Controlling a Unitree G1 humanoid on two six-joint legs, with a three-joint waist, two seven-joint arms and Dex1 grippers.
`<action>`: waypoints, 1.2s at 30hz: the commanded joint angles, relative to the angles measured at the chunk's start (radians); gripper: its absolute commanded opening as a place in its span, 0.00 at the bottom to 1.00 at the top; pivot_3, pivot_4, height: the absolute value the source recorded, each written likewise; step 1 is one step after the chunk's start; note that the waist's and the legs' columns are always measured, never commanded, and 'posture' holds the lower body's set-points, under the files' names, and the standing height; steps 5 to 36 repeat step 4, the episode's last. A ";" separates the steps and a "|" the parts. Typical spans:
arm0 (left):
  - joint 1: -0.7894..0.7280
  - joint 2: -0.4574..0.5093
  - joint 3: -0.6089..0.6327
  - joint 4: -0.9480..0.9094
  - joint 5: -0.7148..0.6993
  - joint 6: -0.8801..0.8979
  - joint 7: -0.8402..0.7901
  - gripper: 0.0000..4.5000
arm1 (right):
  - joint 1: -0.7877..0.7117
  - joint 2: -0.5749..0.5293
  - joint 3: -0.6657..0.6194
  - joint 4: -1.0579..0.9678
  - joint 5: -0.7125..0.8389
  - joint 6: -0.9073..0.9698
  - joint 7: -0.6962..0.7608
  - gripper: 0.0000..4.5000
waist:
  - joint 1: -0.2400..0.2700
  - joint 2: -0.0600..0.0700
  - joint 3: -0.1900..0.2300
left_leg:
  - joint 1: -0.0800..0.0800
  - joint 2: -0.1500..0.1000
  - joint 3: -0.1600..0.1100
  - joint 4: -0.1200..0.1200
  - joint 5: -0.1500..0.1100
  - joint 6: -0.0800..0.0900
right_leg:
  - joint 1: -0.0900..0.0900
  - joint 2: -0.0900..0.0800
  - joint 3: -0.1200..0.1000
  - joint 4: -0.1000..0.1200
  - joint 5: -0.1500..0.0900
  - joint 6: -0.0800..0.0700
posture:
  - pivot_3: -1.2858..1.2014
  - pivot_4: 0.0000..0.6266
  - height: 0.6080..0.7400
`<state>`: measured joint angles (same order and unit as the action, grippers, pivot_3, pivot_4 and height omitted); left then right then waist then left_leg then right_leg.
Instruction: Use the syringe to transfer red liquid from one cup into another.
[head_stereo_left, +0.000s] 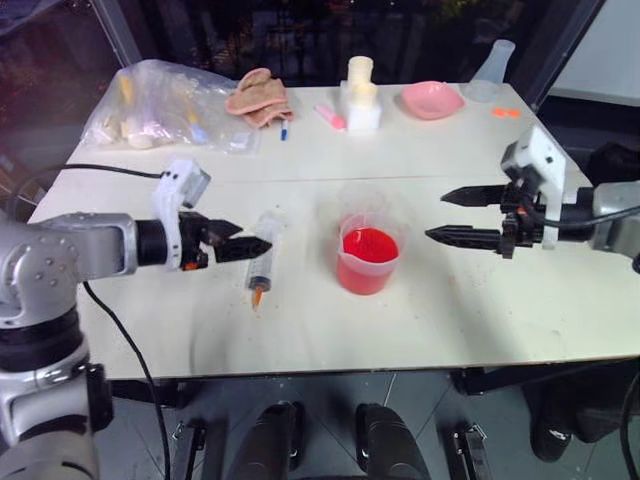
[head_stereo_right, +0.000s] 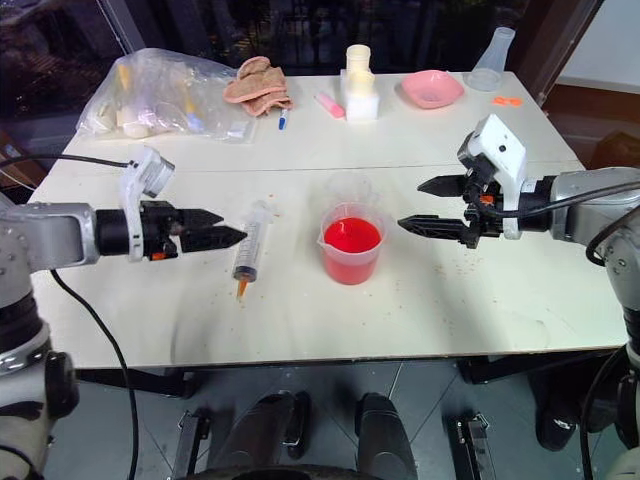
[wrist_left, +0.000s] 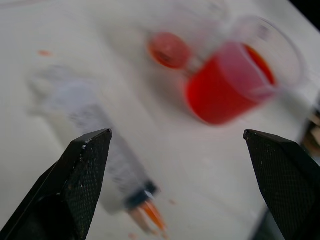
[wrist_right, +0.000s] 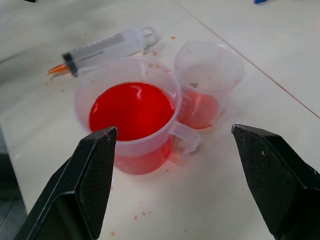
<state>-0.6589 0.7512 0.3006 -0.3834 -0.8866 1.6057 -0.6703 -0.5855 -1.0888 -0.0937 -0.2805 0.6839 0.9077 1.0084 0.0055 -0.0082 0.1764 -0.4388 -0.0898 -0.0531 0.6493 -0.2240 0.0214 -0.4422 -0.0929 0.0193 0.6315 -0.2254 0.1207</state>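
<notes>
Table (head_stereo_right: 520, 300): flat pale laminate, smooth and hard, freckled with small red spots near the cups. Low friction, so things will likely slide if pushed sideways.

Beaker (head_stereo_right: 352, 243): clear thin-walled plastic with a pour spout, holding red liquid (wrist_right: 131, 110) well up its wall. Sits mid-table between the two arms. Probably the heaviest item here, still light, and the wall would flex under a squeeze. Open top, so any knock risks a spill. Best left standing.

Second cup (wrist_right: 206, 82): same clear plastic, touching or just behind the beaker on the far side. Only a shallow red layer at the bottom. Nearly empty, so light and easy to tip.

Syringe (head_stereo_right: 250, 248): lying flat on the table just left of the beaker, orange tip toward the robot, plunger end away. Stiff clear barrel with printed scale, round and slick, so it may roll. Take it mid-barrel across the width, clear of the plunger and tip.

Left gripper (head_stereo_right: 215, 236): black textured fingers spread wide, nothing between them, just beside the syringe barrel.

Right gripper (head_stereo_right: 425, 205): fingers also spread wide, empty, near the beaker on its right side.
</notes>
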 joint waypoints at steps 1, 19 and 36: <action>0.018 0.084 0.004 -0.031 -0.053 -0.031 -0.080 0.99 | 0.001 -0.012 -0.010 -0.019 -0.025 -0.036 0.014 0.85 | -0.002 0.000 0.000 | 0.000 0.000 0.000 0.000 0.000 0.000 | 0.000 0.000 0.000 0.000 0.000 0.000 | 0.52 0.24 1.00; 0.003 0.111 -0.024 0.001 -0.049 -0.070 -0.091 0.99 | 0.027 -0.020 -0.024 -0.023 -0.032 -0.047 0.025 0.85 | -0.001 0.000 0.000 | 0.001 0.000 0.000 0.000 0.000 0.000 | 0.000 0.000 0.000 0.000 0.000 0.000 | 0.52 0.24 1.00; 0.003 0.111 -0.024 0.001 -0.049 -0.070 -0.091 0.99 | 0.027 -0.020 -0.024 -0.023 -0.032 -0.047 0.025 0.85 | -0.001 0.000 0.000 | 0.001 0.000 0.000 0.000 0.000 0.000 | 0.000 0.000 0.000 0.000 0.000 0.000 | 0.52 0.24 1.00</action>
